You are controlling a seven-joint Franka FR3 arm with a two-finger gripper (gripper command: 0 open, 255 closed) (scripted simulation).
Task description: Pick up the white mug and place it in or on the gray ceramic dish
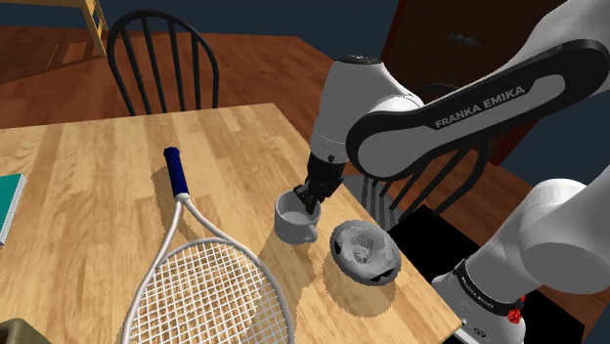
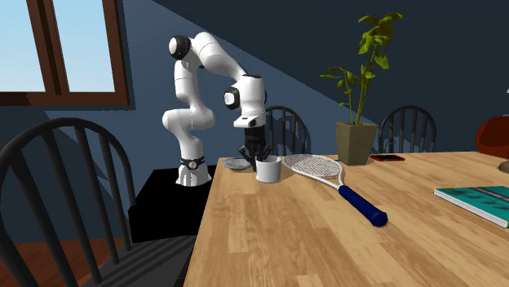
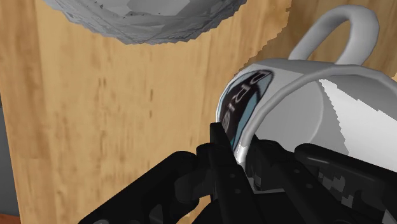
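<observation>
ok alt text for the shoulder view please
A white robot arm holds its black gripper at the rim of a white handled mug on a light wooden table. A grey scalloped dish sits just to the mug's right in this view, a white tennis racket with a blue grip to its left.

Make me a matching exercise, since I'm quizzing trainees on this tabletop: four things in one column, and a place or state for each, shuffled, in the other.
Things
1. white mug
2. gray dish
3. tennis racket
4. teal book

Places or states
A. at the table edge on the shoulder view's left
B. nearest the stand, by the table corner
C. gripper reaching down at its rim
D. lying flat, blue grip toward the chair

Pairs: 1-C, 2-B, 3-D, 4-A
</observation>
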